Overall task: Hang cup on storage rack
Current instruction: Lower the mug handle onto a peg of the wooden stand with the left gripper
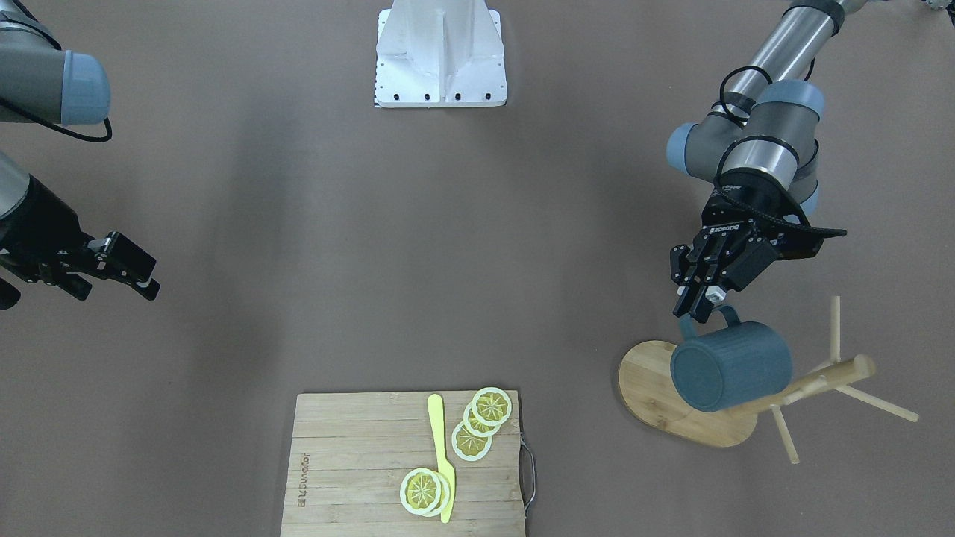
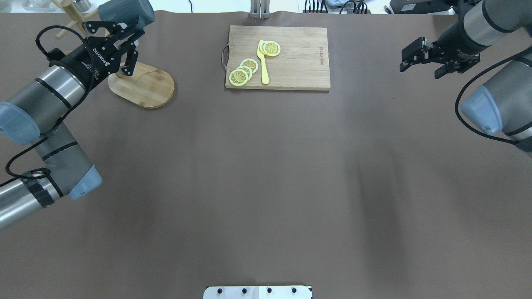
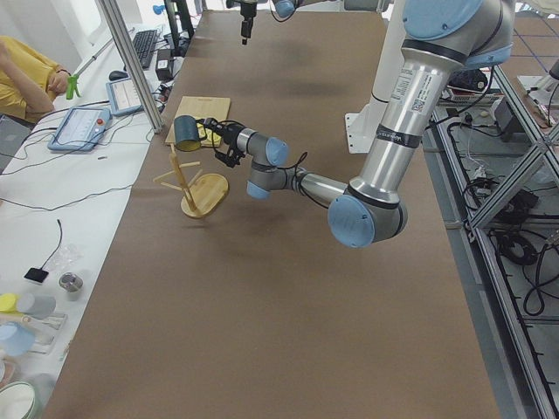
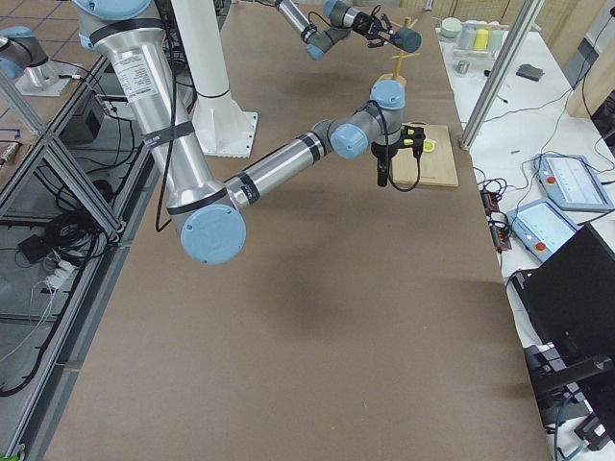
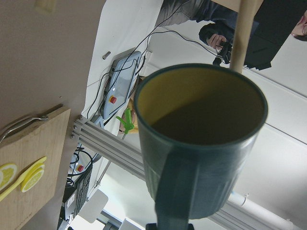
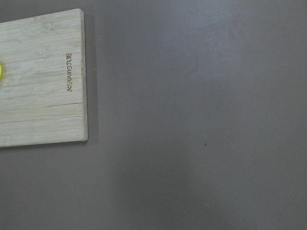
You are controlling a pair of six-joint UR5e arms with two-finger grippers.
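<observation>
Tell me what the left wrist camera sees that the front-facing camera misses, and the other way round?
Only the left wrist view: the yellowish inside of the cup, and people beyond the table. Only the front-facing view: the oval base of the storage rack, the left gripper pinching the cup's handle, and the right gripper, open and holding nothing. Both: the cup, one rod of the rack, the cutting board with lemon slices.
</observation>
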